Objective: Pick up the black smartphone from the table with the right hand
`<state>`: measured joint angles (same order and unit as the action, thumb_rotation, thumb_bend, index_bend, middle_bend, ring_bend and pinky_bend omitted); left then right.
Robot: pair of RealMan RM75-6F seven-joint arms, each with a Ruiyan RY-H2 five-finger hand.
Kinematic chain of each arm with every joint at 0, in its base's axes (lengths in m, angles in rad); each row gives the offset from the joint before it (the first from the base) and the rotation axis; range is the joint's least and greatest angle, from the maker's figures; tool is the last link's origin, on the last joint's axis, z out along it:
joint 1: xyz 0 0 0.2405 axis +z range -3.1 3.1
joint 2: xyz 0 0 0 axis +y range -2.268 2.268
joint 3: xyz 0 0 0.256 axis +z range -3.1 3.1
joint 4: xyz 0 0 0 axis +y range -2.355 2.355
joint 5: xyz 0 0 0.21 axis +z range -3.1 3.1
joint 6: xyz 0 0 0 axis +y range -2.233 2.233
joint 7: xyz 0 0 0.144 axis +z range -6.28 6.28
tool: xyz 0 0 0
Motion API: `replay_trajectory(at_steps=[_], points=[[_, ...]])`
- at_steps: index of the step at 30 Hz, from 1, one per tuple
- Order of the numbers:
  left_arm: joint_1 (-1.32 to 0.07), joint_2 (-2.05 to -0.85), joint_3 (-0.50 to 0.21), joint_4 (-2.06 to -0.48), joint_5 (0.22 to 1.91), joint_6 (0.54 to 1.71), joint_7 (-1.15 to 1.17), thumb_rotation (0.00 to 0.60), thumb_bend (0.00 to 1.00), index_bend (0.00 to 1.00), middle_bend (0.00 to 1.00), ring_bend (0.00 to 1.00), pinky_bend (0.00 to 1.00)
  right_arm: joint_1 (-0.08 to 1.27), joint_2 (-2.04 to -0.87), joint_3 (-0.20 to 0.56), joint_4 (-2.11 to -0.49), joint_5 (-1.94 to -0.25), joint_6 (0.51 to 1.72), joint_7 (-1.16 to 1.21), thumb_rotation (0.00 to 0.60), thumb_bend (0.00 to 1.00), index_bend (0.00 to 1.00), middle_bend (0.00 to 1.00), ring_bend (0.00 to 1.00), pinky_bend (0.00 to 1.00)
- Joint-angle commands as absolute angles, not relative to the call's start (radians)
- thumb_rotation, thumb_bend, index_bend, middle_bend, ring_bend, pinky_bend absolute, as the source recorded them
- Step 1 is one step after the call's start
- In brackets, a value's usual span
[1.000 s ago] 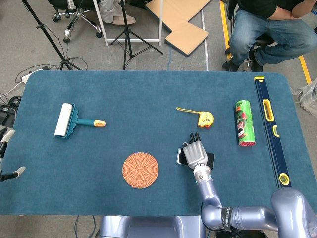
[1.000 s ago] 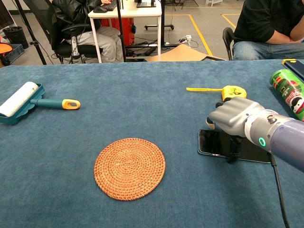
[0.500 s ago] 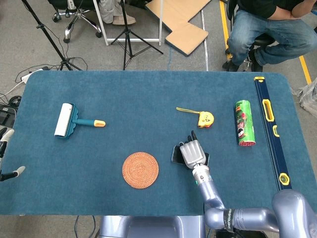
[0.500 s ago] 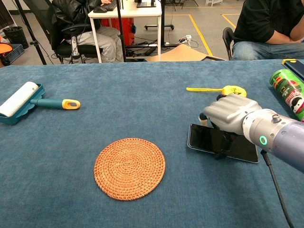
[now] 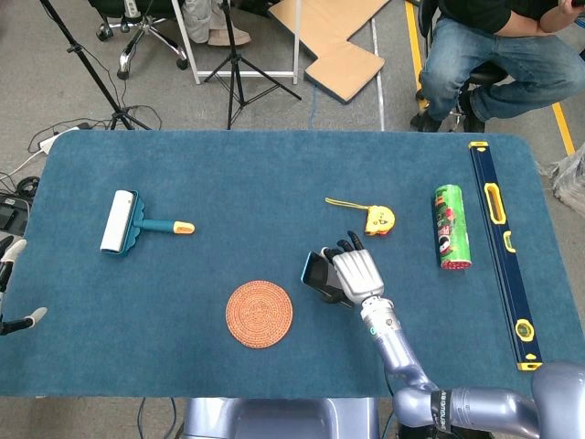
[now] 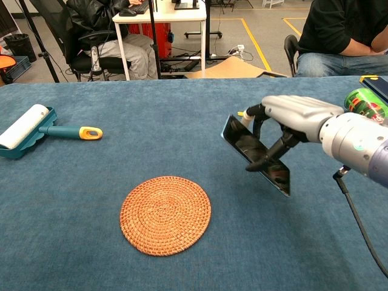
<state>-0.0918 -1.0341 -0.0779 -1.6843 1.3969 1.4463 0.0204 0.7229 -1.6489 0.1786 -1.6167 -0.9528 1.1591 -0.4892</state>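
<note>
My right hand (image 5: pixel 355 274) (image 6: pixel 295 113) holds the black smartphone (image 5: pixel 315 273) (image 6: pixel 256 155), with the thumb across its screen and the fingers over its far edge. The phone hangs tilted above the blue table (image 5: pixel 274 183), its screen facing the chest view, clear of the cloth. It sits between the woven coaster and the yellow tape measure (image 5: pixel 378 219). Only pale fingertips (image 5: pixel 33 316) of my left hand (image 5: pixel 11 285) show at the table's far left edge, spread apart with nothing in them.
A round woven coaster (image 5: pixel 259 314) (image 6: pixel 165 215) lies to the phone's near left. A lint roller (image 5: pixel 123 221) (image 6: pixel 27 128) is far left. A green can (image 5: pixel 450 227) (image 6: pixel 365 102) and a long level (image 5: pixel 501 240) lie at the right. A seated person (image 5: pixel 498 46) is beyond the table.
The right hand has risen and moved left with the phone. The phone lay flat on the table before; now it is lifted and tilted in the hand.
</note>
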Motion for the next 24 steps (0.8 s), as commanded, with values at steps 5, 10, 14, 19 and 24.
replay_trajectory(at_steps=[5,10,14,19,24], points=[[-0.091,-1.033,-0.074,-1.687,1.406,1.450,0.027,0.600,0.00,0.00,0.00,0.00,0.00,0.612,-1.642,0.282,-1.522,-1.129,1.062,0.234,0.600,0.27,0.51,0.55,0.19,0.01],[-0.090,-1.040,-0.073,-1.690,1.408,1.457,0.040,0.600,0.00,0.00,0.00,0.00,0.00,0.578,-1.658,0.296,-1.477,-1.164,1.001,0.536,0.600,0.29,0.51,0.55,0.17,0.04],[-0.091,-1.045,-0.071,-1.692,1.407,1.454,0.053,0.600,0.00,0.00,0.00,0.00,0.00,0.568,-1.683,0.293,-1.424,-1.198,0.962,0.702,0.600,0.32,0.51,0.55,0.17,0.05],[-0.095,-1.048,-0.074,-1.689,1.397,1.447,0.057,0.600,0.00,0.00,0.00,0.00,0.00,0.560,-1.706,0.301,-1.397,-1.213,0.918,0.871,0.600,0.35,0.51,0.55,0.17,0.07],[-0.097,-1.049,-0.076,-1.686,1.391,1.442,0.056,0.600,0.00,0.00,0.00,0.00,0.00,0.557,-1.732,0.285,-1.342,-1.247,0.896,0.960,0.600,0.38,0.51,0.55,0.17,0.07]])
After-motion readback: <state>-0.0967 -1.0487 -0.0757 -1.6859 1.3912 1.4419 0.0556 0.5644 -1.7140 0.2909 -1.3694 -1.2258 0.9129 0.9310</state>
